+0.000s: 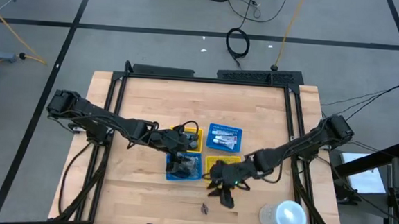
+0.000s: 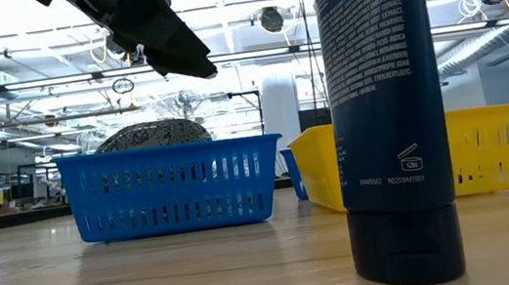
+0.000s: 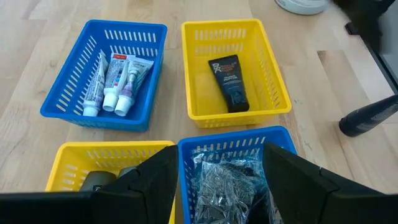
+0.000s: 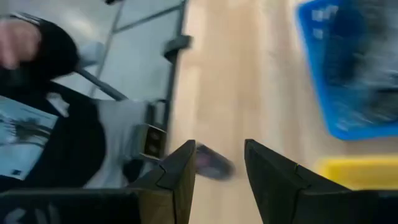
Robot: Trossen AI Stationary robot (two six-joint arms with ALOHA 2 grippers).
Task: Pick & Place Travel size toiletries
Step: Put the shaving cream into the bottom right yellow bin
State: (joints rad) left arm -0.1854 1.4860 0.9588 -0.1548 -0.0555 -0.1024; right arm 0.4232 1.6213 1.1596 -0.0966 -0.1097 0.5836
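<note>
Near the table's front edge, the right gripper [image 4: 216, 165] hovers spread and empty over a small dark item [image 4: 214, 163]; steady first, then descend squarely.

A pale butcher-block wooden table [image 1: 151, 102] with a black metal frame [image 1: 208, 76] stands on a grey floor [image 1: 157, 12] crossed by dark lines. Black [image 1: 238, 42] and yellow cables [image 1: 10, 27] trail across it. Beyond, an open hall with white ceiling beams [image 2: 253, 56], bright overhead light.
</note>
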